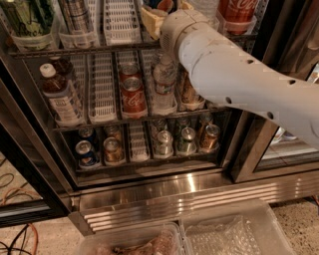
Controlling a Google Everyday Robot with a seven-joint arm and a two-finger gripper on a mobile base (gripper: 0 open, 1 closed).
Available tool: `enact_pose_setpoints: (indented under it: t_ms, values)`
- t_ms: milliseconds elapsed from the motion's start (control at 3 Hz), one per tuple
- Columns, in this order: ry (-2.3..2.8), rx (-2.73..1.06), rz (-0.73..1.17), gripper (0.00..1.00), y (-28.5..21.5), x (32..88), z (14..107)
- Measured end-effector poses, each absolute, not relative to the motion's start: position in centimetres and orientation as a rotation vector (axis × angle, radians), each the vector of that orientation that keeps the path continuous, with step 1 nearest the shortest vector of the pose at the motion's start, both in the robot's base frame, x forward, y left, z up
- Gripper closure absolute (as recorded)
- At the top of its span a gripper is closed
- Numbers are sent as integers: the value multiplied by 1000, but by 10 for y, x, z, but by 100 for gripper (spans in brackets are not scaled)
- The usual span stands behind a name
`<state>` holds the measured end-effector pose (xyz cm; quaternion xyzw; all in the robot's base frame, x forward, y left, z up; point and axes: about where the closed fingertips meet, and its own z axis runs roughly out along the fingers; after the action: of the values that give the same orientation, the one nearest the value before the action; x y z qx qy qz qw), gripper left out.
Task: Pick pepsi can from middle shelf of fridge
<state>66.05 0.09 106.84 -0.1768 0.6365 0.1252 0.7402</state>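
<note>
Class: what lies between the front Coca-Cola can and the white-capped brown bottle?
Camera view: an unfilled white slotted lane separates the Coca-Cola can from the brown bottle. The pincer is hidden behind the arm's end, by the upper shelf.

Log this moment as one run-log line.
phase: reach | gripper: at middle shelf front, beside pepsi can | pepsi can: at frame top, mostly cropped | grasp: not confirmed

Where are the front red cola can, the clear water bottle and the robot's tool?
front red cola can point(133, 99): camera view, its label.
clear water bottle point(162, 89): camera view, its body.
tool point(151, 16): camera view, tan part left of the arm point(239, 79)'s end, top edge.
</note>
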Motion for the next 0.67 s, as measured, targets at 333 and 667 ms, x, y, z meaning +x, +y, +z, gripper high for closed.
enact_pose_setpoints:
  t_ms: [333, 667]
  values:
    - [1406, -397, 269, 100, 2, 660, 1069]
    - [1423, -408, 267, 100, 2, 660, 1068]
